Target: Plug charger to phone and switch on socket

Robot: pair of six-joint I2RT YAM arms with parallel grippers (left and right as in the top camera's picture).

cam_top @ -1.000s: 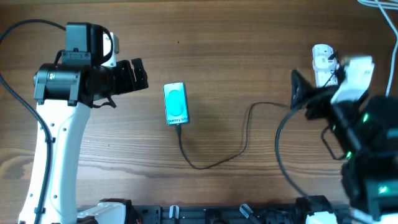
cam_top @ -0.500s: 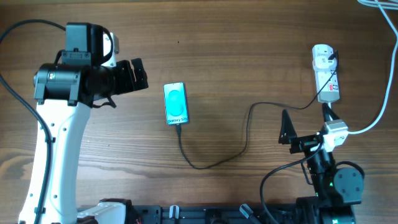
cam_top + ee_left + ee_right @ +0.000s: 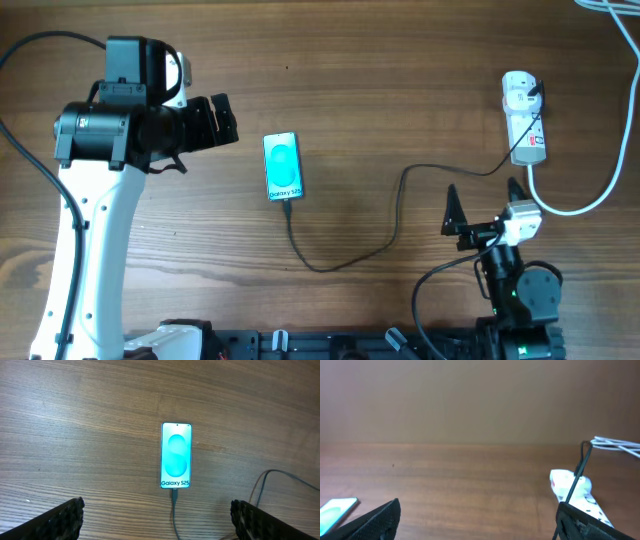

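The phone (image 3: 282, 166) lies flat at the table's middle, teal screen lit, white label strip at its near end; it also shows in the left wrist view (image 3: 176, 455) and at the right wrist view's left edge (image 3: 335, 512). The black charger cable (image 3: 395, 215) is plugged into the phone's near end and runs right to the white socket (image 3: 524, 117), which also shows in the right wrist view (image 3: 575, 490). My left gripper (image 3: 215, 121) is open and empty, left of the phone. My right gripper (image 3: 482, 208) is open and empty, low at the near right, below the socket.
The socket's white lead (image 3: 600, 195) loops along the right edge. A second white cable (image 3: 612, 15) lies at the far right corner. A black rail (image 3: 330, 345) runs along the near table edge.
My right arm has pulled back from the socket toward the near edge and folded low. The phone, cable and left arm have not moved.
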